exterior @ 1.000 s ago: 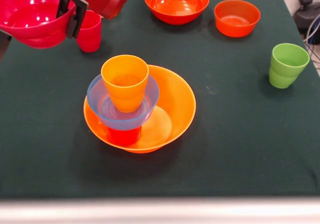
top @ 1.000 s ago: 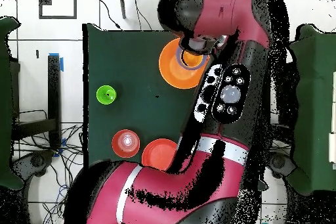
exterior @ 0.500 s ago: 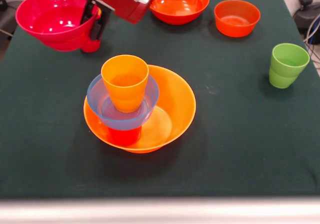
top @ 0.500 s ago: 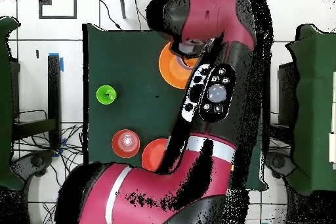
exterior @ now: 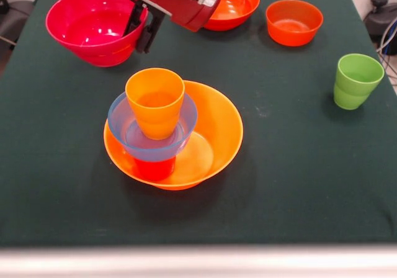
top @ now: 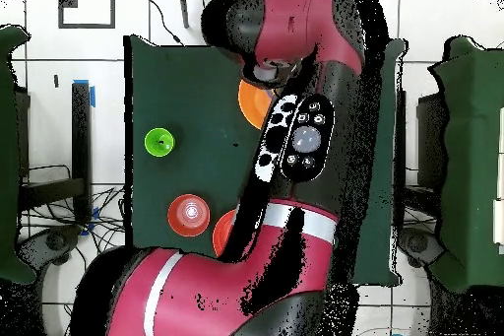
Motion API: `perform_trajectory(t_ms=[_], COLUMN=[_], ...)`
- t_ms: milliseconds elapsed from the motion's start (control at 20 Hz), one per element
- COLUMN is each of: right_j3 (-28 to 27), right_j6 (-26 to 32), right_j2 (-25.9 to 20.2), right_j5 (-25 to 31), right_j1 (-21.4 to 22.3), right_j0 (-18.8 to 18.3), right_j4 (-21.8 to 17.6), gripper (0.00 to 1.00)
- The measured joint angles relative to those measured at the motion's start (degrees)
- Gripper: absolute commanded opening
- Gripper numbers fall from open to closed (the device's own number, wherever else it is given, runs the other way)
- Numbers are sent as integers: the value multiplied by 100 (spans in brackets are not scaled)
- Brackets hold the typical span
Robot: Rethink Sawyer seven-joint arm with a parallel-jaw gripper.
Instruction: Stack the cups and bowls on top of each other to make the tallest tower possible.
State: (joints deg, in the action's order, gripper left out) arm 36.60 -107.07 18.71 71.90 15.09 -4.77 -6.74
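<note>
Jaws: pinched on the near rim of the magenta bowl [exterior: 93, 23], held aloft.
Tower [exterior: 162, 129]: orange cup [exterior: 155, 101] topmost, standing in the light blue bowl [exterior: 130, 135].
Bearing: the orange cup's open mouth lies below the gripper [exterior: 141, 26], nearer the table's front edge.
Judgement: the bowl needs centring over that cup.

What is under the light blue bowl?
A red cup stands under the light blue bowl, inside the big orange bowl. Only its lower part shows; the blue bowl covers its top. An orange cup sits inside the blue bowl.
</note>
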Motion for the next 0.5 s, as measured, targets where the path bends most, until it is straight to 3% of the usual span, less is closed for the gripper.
perform_trajectory(t_ms=[500], right_j3=[2], right_j6=[0], right_j2=[4], right_j5=[0], right_j1=[-8], right_j0=[8], right_j4=[31], gripper=[0])
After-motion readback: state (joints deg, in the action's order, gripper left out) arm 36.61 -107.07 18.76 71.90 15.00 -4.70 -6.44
